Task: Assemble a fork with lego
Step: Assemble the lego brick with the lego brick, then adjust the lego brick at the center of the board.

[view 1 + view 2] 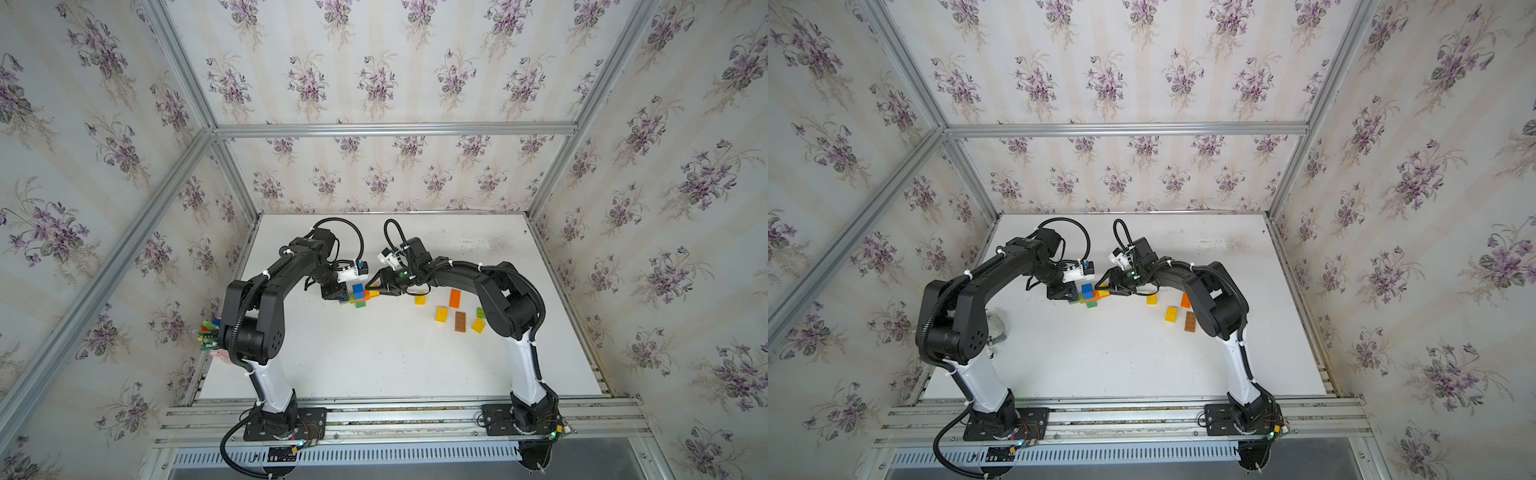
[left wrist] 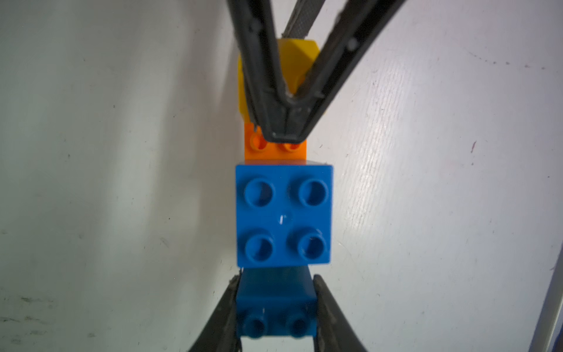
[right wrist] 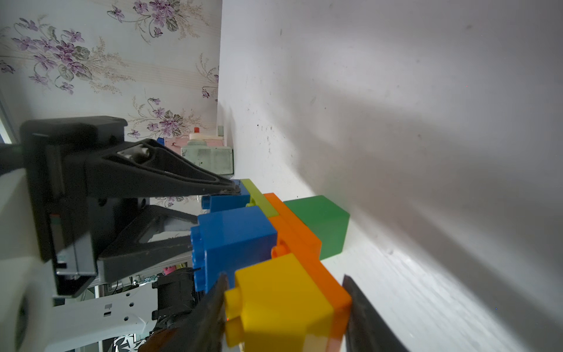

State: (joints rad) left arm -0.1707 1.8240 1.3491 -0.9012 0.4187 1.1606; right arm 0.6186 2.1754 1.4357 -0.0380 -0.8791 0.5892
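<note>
The left gripper (image 2: 275,283) is clamped shut on a blue brick (image 2: 275,307) at one end of the lego build (image 1: 358,291). The right gripper (image 3: 285,292) is part closed on the far end, one jaw over the yellow brick (image 3: 274,304), the other under the orange brick (image 3: 300,240) it sits on. A second blue brick (image 2: 283,213) tops the middle, and a green brick (image 3: 323,225) sits between the orange brick and the table (image 1: 374,365). The build is mid-table, between the two arms. Loose bricks (image 1: 441,314), yellow, orange, brown and green, lie near the right arm. A bunch of pens (image 1: 209,332) is at the table's left edge, by the flowered wall (image 1: 124,249).
</note>
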